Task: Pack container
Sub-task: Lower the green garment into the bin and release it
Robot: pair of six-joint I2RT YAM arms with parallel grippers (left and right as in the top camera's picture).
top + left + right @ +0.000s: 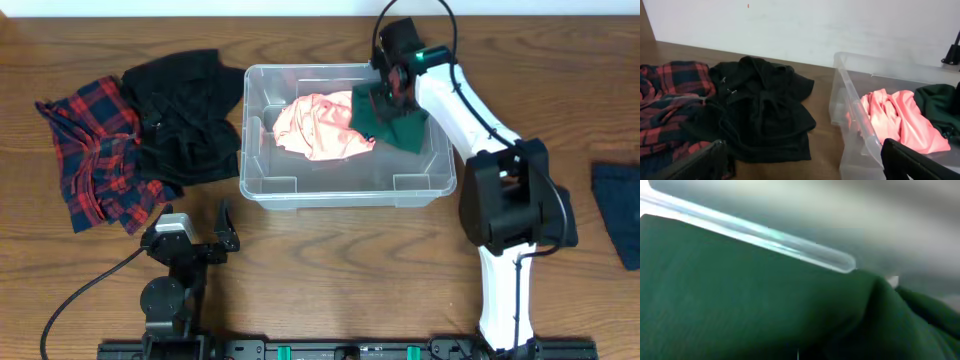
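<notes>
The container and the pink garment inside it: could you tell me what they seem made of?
The container looks like clear, glossy rigid plastic: the table shows through its walls. The pink garment looks like soft, matte cloth, crumpled into folds; which fibre cannot be told.

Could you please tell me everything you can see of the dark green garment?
The green garment looks like soft, dark green fabric, crumpled rather than folded. It lies in the right end of the container, bunched toward the far right corner. Its left edge meets the pink garment. The right gripper is at its upper edge, though a grip cannot be confirmed. Its blurred cloth fills the lower part of the right wrist view.
</notes>
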